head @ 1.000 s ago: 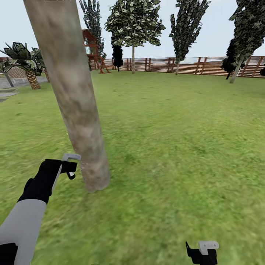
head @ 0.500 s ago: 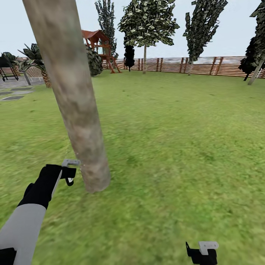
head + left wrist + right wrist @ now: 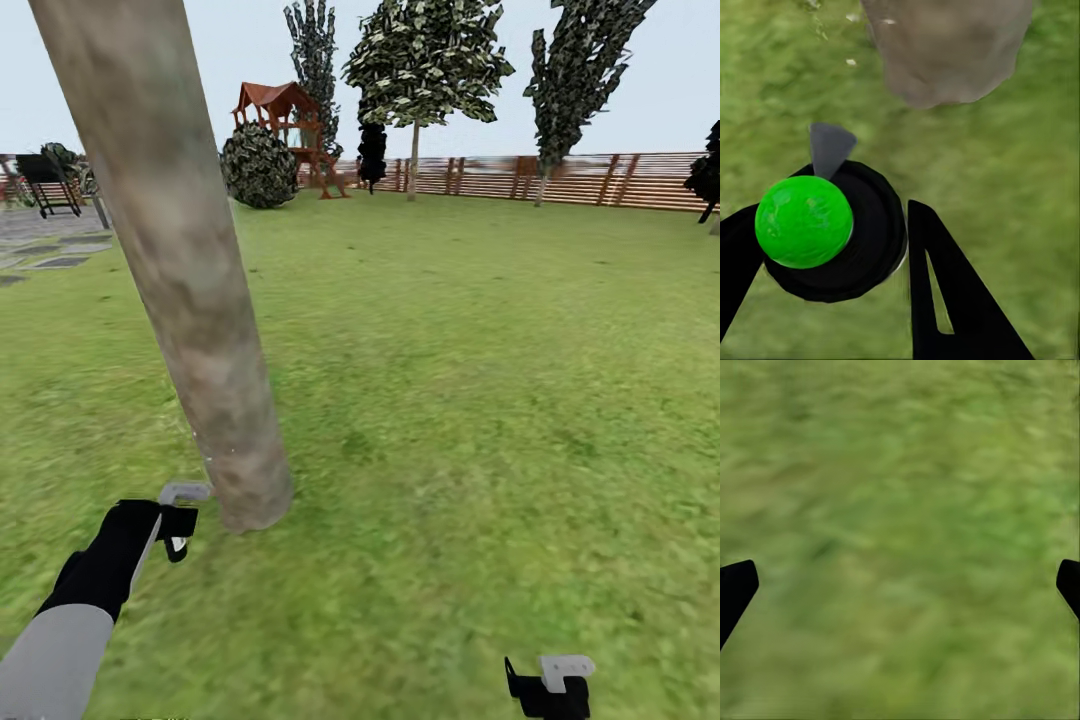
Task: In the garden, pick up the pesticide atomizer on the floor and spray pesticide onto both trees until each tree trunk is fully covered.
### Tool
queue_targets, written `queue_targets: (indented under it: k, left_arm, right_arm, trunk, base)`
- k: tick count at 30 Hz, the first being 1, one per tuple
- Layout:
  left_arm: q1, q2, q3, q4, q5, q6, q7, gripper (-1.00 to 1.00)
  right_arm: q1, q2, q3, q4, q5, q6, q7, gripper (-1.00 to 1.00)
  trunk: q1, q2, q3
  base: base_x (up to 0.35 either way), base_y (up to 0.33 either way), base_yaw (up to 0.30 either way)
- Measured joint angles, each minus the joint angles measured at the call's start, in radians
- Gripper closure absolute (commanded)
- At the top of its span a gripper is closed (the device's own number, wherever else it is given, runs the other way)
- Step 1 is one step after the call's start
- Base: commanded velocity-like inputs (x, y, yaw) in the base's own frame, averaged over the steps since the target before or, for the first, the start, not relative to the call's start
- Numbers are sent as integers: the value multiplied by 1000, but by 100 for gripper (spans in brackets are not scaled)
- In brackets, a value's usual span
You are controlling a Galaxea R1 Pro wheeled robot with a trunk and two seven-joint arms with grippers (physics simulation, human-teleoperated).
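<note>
Two black fingers (image 3: 945,300) of the left gripper (image 3: 832,255) close around the pesticide atomizer (image 3: 832,229), a black body with a bright green ball cap and a grey nozzle aimed at the foot of the tree trunk (image 3: 945,49). From the head camera, that gripper (image 3: 178,520) hangs just beside the base of the thick mottled trunk (image 3: 190,290). Down at the lower right, the right gripper (image 3: 548,685) is spread wide, holding nothing, above the lawn (image 3: 480,380). Far back runs a slatted wooden fence (image 3: 590,180).
</note>
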Motion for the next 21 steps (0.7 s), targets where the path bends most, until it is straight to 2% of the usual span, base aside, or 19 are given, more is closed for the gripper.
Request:
queue_targets:
  k: [2, 4, 7, 10, 12, 14, 15, 16, 18, 21]
  left_arm:
    - [0, -3, 60, 45, 0, -66, 0, 100]
    - [0, -4, 81, 66, 0, -91, 0, 100]
    - [0, -7, 84, 74, -1, -99, 0, 100]
    - [0, -9, 84, 77, -2, -102, 2, 100]
    - [0, -9, 84, 100, -3, -106, 27, 100]
    - [0, -9, 83, 170, 2, -193, 105, 100]
    - [0, -9, 83, 207, 5, -250, 128, 100]
    - [0, -9, 83, 239, 8, -276, 137, 100]
    - [0, -9, 84, 277, 7, -297, 143, 100]
    - [0, -7, 95, 286, 4, -305, 156, 100]
  right_arm:
    - [0, 0, 0, 0, 0, 0, 0, -100]
    - [0, 0, 0, 0, 0, 0, 0, -100]
    - [0, 0, 0, 0, 0, 0, 0, -100]
    - [0, 0, 0, 0, 0, 0, 0, -100]
    - [0, -1, 0, -1, 0, 0, 0, -100]
    - [0, -2, 0, -1, 0, 0, 0, -100]
    - [0, -2, 0, -2, -1, 0, 0, -100]
    - [0, -2, 0, -1, -1, 0, 0, -100]
    - [0, -2, 0, -2, -1, 0, 0, -100]
    - [0, 0, 0, -2, -1, 0, 0, -100]
  trunk:
    - [0, 0, 0]
    - [0, 0, 0]
    - [0, 0, 0]
    - [0, 0, 0]
    - [0, 0, 0]
    - [0, 0, 0]
    - [0, 0, 0]
    - [0, 0, 0]
    - [0, 0, 0]
    - [0, 0, 0]
  base:
    - [135, -247, 277]
    - [137, -247, 277]
    - [127, -250, 247]
    - [81, -262, 47]
    - [19, -268, 6]
    - [3, -270, 1]
    - [1, -270, 0]
    - [1, -270, 0]
    - [-2, -272, 0]
    - [-110, -271, 39]
